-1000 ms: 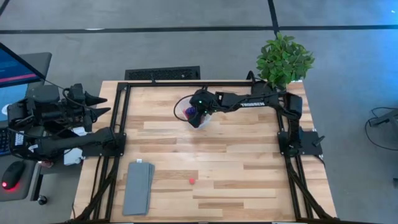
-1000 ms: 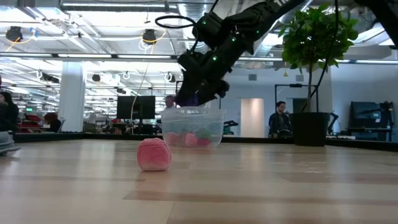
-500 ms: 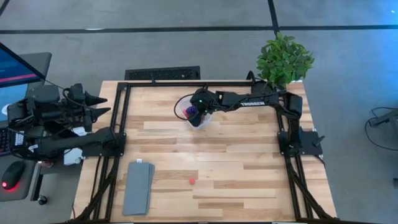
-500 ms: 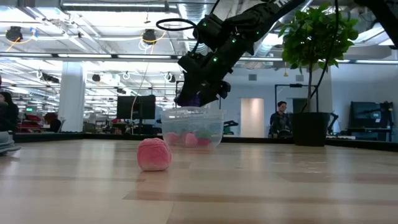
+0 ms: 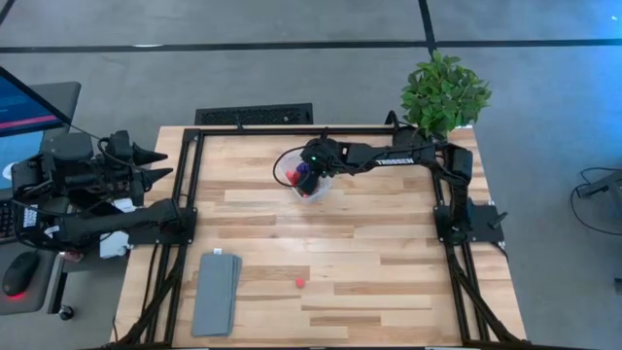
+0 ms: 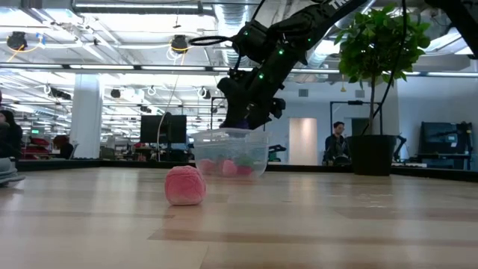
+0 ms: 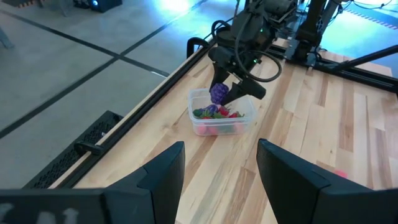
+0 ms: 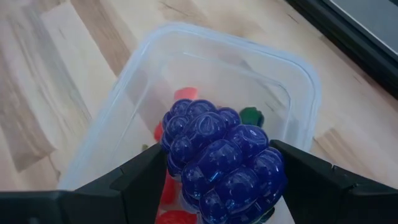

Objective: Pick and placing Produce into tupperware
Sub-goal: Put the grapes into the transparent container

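Evidently the grape cluster [image 8: 221,158] is a light, hollow-looking plastic toy: bumpy, glossy and probably a little slick, so a hold across its broad middle, with one finger on each flank, seems the surest way to carry it. That is how the right gripper [image 8: 217,171] has it now, the fingers parted fairly wide and pressed against both sides of the purple cluster.

The gripper hangs directly over the tupperware [image 8: 292,81], which stands toward the far side of the bench [image 5: 389,253], near the potted plant [image 5: 444,92]. In the left wrist view the cluster sits just above the tub's rim, not yet let go. Several red, pink and green pieces of produce [image 7: 219,113] already lie inside the clear tub. It looks thin-walled and light, so a knock from the fingers could slide it.

One small pink piece [image 6: 184,185] lies alone on the bench, well apart from the tub and toward the near edge, beside nothing but the grey slab [image 5: 216,292].

The left gripper [image 7: 221,180] waits off the bench's left edge, its fingers apart and holding nothing.
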Controlling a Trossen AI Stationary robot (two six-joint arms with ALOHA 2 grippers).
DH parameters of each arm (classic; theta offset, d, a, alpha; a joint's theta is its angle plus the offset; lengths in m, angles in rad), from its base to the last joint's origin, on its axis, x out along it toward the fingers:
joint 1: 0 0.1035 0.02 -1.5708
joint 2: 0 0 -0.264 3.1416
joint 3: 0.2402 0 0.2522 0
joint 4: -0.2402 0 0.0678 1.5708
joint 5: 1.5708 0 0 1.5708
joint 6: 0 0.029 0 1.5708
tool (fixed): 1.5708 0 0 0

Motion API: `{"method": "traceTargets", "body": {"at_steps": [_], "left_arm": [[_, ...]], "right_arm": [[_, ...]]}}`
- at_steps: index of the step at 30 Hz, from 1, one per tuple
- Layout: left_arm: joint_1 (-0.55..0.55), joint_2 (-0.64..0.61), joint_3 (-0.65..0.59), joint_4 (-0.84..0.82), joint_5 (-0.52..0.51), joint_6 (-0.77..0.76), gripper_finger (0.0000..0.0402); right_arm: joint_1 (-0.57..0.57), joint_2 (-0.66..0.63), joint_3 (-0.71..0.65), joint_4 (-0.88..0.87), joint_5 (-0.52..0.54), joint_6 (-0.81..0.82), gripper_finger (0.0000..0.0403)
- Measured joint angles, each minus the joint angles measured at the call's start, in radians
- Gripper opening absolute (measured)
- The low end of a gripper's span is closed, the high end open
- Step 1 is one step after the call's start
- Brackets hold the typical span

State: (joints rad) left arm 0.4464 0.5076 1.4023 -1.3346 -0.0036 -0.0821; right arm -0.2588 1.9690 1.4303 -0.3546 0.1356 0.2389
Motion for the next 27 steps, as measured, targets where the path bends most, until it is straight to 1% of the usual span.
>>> {"method": "traceTargets", "body": {"at_steps": [27], "left_arm": [[0.0,0.0,0.0,0.0,-0.002,0.003,0.019]], "right_arm": [[0.017,0.0,0.0,-0.004,-0.007,0.018,0.0301]]}}
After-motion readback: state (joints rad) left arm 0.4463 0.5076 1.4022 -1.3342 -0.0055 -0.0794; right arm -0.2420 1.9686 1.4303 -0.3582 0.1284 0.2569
